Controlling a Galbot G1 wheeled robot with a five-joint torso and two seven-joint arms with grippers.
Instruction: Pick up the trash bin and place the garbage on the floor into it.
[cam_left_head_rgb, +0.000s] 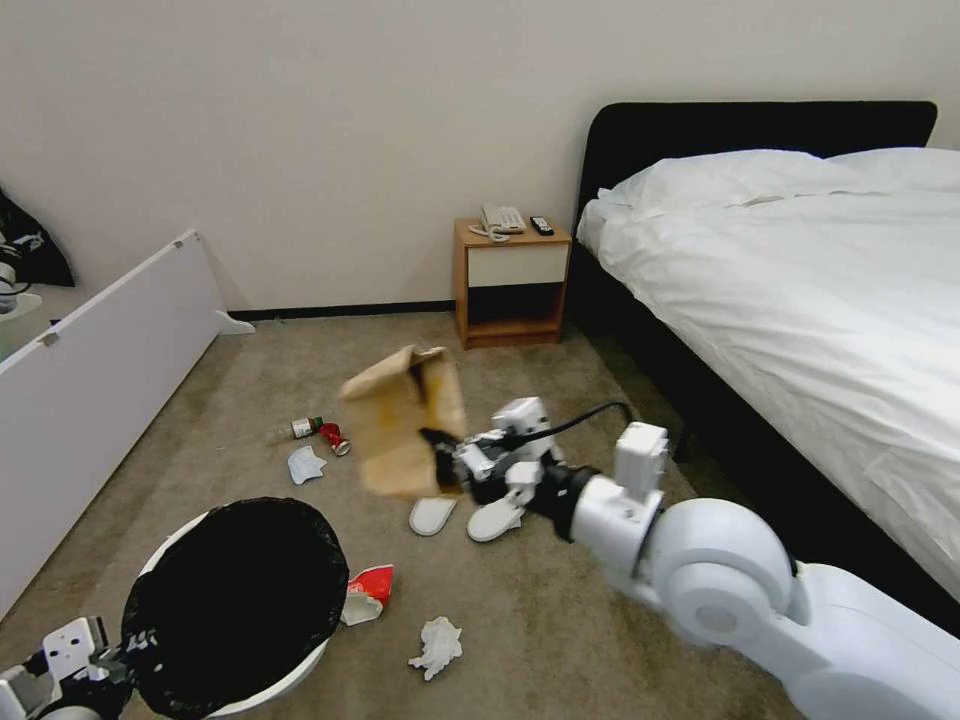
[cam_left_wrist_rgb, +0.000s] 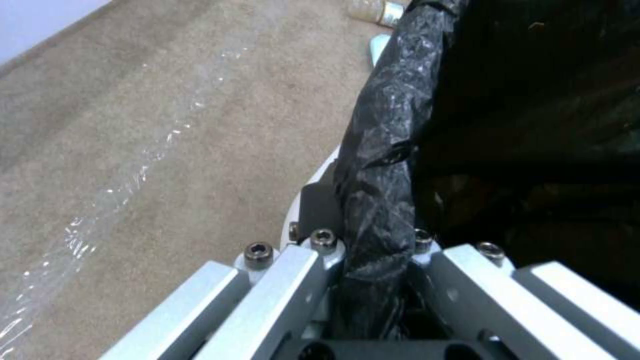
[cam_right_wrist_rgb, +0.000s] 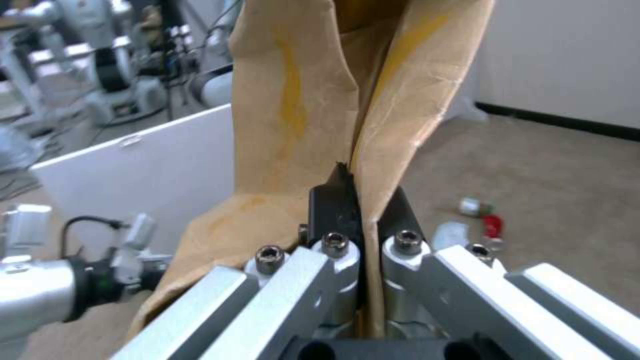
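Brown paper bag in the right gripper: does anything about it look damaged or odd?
Yes. The brown paper bag is creased and marked with yellowish streaks. The right gripper pinches one fold of it, so it hangs tilted above the two slippers on the floor.

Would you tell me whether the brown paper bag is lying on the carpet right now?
No, the right claw holds the brown paper bag up off the carpet.
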